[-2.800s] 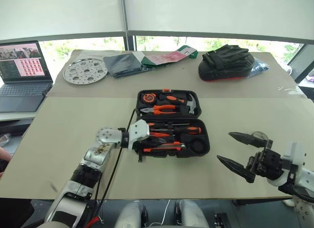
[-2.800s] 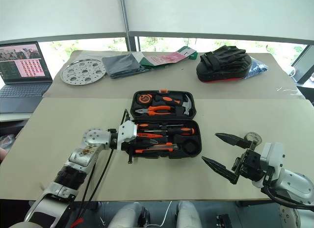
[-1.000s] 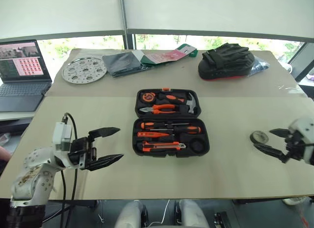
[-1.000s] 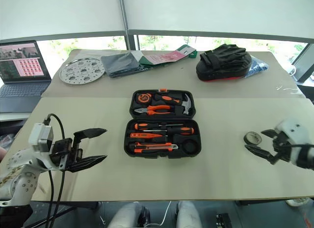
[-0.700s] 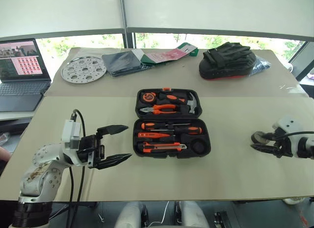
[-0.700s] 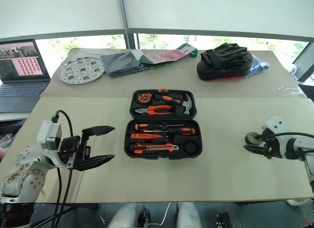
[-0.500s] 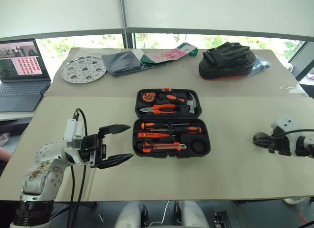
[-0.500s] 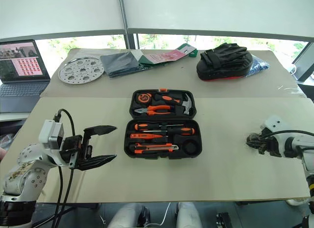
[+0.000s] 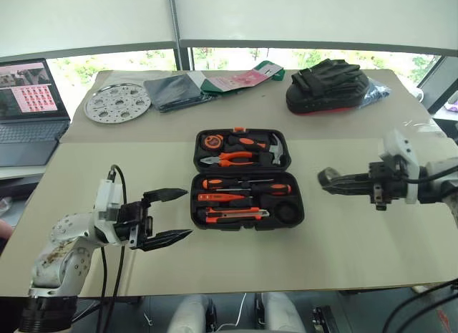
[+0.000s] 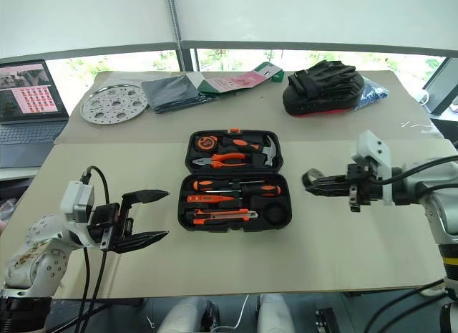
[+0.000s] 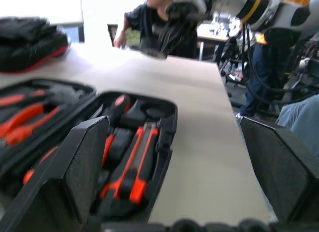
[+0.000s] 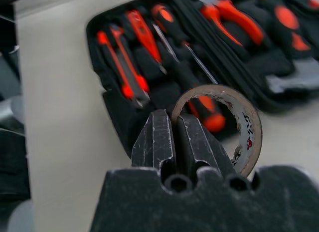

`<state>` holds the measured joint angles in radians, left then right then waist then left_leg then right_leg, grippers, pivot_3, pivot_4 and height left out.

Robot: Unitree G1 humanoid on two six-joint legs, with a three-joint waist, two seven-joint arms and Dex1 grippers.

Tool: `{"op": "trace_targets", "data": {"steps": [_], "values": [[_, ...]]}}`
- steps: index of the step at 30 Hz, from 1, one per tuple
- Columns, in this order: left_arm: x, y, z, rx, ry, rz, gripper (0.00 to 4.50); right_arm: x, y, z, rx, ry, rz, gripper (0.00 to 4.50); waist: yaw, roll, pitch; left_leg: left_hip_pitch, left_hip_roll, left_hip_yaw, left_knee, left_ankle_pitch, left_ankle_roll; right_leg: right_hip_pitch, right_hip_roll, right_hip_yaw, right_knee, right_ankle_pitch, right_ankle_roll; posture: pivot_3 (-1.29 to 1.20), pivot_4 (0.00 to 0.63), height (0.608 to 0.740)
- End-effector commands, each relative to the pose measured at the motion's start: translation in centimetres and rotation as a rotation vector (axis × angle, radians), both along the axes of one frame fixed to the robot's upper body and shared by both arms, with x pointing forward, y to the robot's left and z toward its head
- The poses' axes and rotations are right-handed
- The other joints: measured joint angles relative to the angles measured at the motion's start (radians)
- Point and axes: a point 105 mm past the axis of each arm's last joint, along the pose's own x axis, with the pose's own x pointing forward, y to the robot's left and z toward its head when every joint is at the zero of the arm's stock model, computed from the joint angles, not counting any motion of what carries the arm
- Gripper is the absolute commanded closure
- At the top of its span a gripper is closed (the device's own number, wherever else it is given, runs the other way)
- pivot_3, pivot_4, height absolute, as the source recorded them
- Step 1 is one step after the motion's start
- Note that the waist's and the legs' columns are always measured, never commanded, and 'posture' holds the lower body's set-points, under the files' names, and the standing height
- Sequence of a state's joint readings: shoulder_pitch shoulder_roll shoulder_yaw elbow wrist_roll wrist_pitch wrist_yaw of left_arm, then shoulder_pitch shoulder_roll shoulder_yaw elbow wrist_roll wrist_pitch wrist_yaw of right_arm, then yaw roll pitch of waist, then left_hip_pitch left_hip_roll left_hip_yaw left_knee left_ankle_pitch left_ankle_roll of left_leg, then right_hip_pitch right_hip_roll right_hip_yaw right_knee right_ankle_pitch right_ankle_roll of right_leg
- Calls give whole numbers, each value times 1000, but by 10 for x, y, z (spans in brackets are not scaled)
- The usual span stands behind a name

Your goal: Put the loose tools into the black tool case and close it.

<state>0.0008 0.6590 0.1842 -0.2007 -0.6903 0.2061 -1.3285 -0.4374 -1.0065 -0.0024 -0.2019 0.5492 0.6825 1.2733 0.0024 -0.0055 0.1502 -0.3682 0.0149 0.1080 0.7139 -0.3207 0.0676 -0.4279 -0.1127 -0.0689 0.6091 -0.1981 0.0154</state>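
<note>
— Where is the black tool case (image 9: pixel 245 180)?

— It lies open in the middle of the surface (image 9: pixel 336 240). Two black-and-orange screwdrivers (image 9: pixel 247 185), the slim orange tester screwdriver (image 9: pixel 218 198) and the utility knife (image 9: pixel 232 214) sit in the slots of the near half. Pliers (image 9: pixel 230 160) and a hammer (image 9: pixel 276 154) are in the far half.

— And the claws?

— The left claw (image 9: pixel 170 217) is spread wide, empty, near the left side of the case. The right claw (image 12: pixel 177 142) is pressed closed on the rim of a roll of tape (image 12: pixel 230 123), to the right of the case.

— Any writing to read?

— The roll carries small red and dark marks, too blurred to read. The laptop (image 9: pixel 28 111) screen shows red tiles, not legible.
</note>
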Motion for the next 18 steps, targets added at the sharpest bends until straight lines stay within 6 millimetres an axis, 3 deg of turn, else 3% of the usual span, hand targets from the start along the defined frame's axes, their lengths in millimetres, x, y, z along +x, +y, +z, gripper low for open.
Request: {"op": "trace_targets", "data": {"steps": [1, 7, 11, 16, 18], "values": [[1, 3, 2, 40, -39, 41, 0, 0, 17, -17, -52, 42, -2, 4490, 9, 0, 0, -1, -1, 0, 0, 0, 0, -1, -1, 0, 0, 0, 0, 0, 150, 740], [2, 3, 2, 42, -53, 61, 0, 0, 30, -47, -95, 105, -16, 4490, 9, 0, 0, -10, -2, 1, 2, 0, 1, -10, -1, 0, 2, 1, 0, 0, 150, 740], [2, 2, 4, 37, -62, 65, 0, -2, 21, -63, -160, 129, -33, 4490, 9, 0, 0, -10, -2, 1, 2, 0, 0, -10, 0, -1, 1, 1, 0, 0, 150, 740], [2, 1, 7, 28, -71, 65, 0, 3, 15, -68, -236, 91, -53, 4490, 10, -1, 0, -10, -2, 2, 3, 0, 0, -9, 1, -1, 1, 1, 0, 0, 150, 740], [1, 0, 9, 25, -73, 63, 0, 1, 15, -66, -242, 92, -43, 3707, 10, -1, 0, -10, -2, 2, 3, 0, 0, -9, 1, -1, 1, 1, 0, 0, 150, 740]]}}
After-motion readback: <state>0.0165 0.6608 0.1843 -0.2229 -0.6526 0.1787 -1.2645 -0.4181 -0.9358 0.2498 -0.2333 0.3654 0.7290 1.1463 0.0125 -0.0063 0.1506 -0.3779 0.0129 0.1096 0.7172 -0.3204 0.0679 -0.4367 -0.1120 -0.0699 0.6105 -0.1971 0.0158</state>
